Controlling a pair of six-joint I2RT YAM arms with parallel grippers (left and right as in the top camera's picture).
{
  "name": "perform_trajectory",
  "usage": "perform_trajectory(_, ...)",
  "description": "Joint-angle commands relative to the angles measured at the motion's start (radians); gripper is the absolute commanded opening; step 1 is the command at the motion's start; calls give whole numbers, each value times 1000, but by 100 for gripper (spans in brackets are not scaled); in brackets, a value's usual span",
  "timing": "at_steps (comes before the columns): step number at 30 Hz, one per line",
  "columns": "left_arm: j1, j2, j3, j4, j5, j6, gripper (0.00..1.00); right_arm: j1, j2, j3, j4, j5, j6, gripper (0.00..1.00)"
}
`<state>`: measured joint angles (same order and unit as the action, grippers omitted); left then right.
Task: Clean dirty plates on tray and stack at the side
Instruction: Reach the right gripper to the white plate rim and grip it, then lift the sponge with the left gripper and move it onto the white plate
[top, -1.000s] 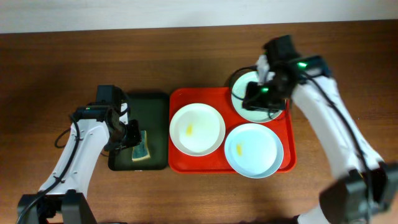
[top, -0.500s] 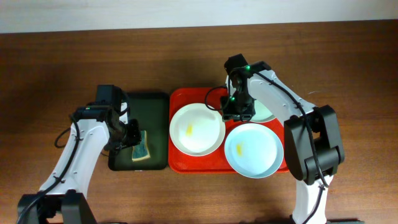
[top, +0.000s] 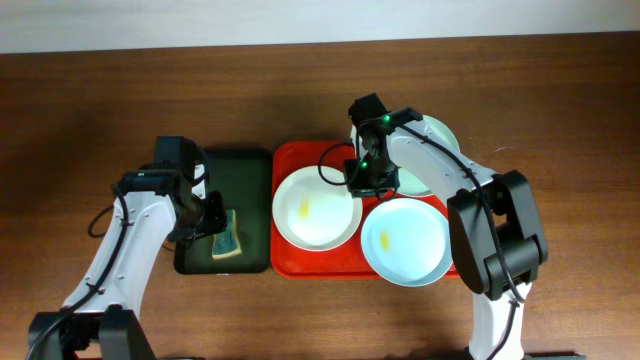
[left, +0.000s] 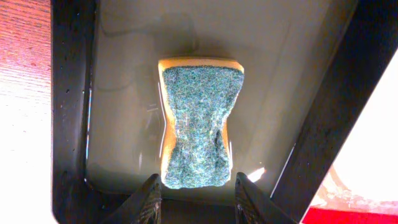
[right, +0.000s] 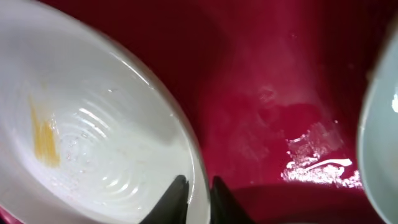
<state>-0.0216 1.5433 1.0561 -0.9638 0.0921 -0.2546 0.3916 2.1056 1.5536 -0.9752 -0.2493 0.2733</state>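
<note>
On the red tray (top: 292, 156) lie a white plate (top: 312, 210) with a yellow smear and a pale blue plate (top: 408, 240) with a small yellow smear. A pale green plate (top: 440, 140) sits at the tray's back right corner, partly under my right arm. My right gripper (top: 362, 182) is at the white plate's right edge. In the right wrist view the gripper (right: 197, 190) has the white plate's (right: 93, 124) rim between its fingers, not yet pinched. My left gripper (left: 198, 190) hangs open over a yellow-and-green sponge (left: 199, 118), whose near end lies just ahead of the fingertips.
The sponge (top: 227, 240) lies in a dark green tray (top: 240, 165) left of the red tray, with wet patches on its floor. Bare brown table surrounds both trays. The red tray floor (right: 267, 81) is wet between the plates.
My right arm swung left from the pale green plate to the white plate's right edge, and its jaws narrowed around the rim. The left arm stayed over the sponge.
</note>
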Motion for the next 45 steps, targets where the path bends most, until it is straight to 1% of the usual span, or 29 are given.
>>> perform_trajectory(1,-4,-11,-12,2,-11,1,36,3,11,-6,-10,-2,-3,19)
perform_trajectory(4,-4,-11,-13,2,-11,1,36,3,11,-6,-12,-1,11,18)
perform_trajectory(5,-4,-11,-13,2,-11,1,36,3,11,-6,-15,-2,23,7)
perform_trajectory(6,-4,-11,-13,2,-11,1,36,3,11,-6,-16,-2,23,4)
perform_trajectory(8,-4,-11,-13,2,-11,1,36,3,11,-6,-16,-2,24,4)
perform_trajectory(9,-4,-11,-13,2,-11,1,36,3,11,-6,-16,-1,33,9)
perform_trajectory(10,-4,-11,-13,2,-11,1,36,3,11,-6,-15,-1,35,20)
perform_trajectory(12,-4,-11,-13,2,-11,1,36,3,11,-6,-11,-1,35,20)
perform_trajectory(13,-4,-11,-13,2,-11,1,36,3,11,-6,-13,-1,42,19)
perform_trajectory(14,-4,-11,-13,2,-11,1,36,3,11,-6,-15,-1,50,15)
perform_trajectory(17,-4,-11,-13,2,-11,1,36,3,11,-6,-15,-1,58,14)
perform_trajectory(18,-4,-11,-13,2,-11,1,35,3,11,-6,-19,-1,58,16)
perform_trajectory(19,-4,-11,-13,2,-11,1,36,3,11,-6,-23,-1,58,23)
perform_trajectory(20,-4,-11,-13,2,-11,1,36,3,11,-6,-23,-1,58,23)
perform_trajectory(21,-4,-11,-13,2,-11,1,36,3,11,-6,-23,-1,58,23)
perform_trajectory(22,-4,-11,-13,2,-11,1,36,3,11,-6,-24,-1,57,16)
perform_trajectory(26,-4,-11,-13,2,-11,1,36,3,11,-45,9,-1,60,16)
perform_trajectory(28,-4,-11,-13,2,-11,1,36,0,11,-55,20,-2,73,8)
perform_trajectory(30,-4,-11,-13,2,-11,1,36,0,11,-55,19,-5,80,4)
perform_trajectory(31,-4,-11,-13,0,-11,1,36,1,11,-56,19,-5,80,4)
perform_trajectory(33,-4,-10,-13,-10,-11,1,32,1,11,-56,19,-5,80,4)
perform_trajectory(38,-4,76,-13,-16,-11,1,35,1,11,-56,20,-5,79,4)
perform_trajectory(41,-4,162,-12,28,-10,4,31,1,11,-56,26,-4,79,5)
perform_trajectory(43,-4,195,-11,45,-10,21,27,1,11,-56,26,-4,79,5)
perform_trajectory(45,-4,202,11,47,-9,34,27,1,11,-57,26,-4,79,5)
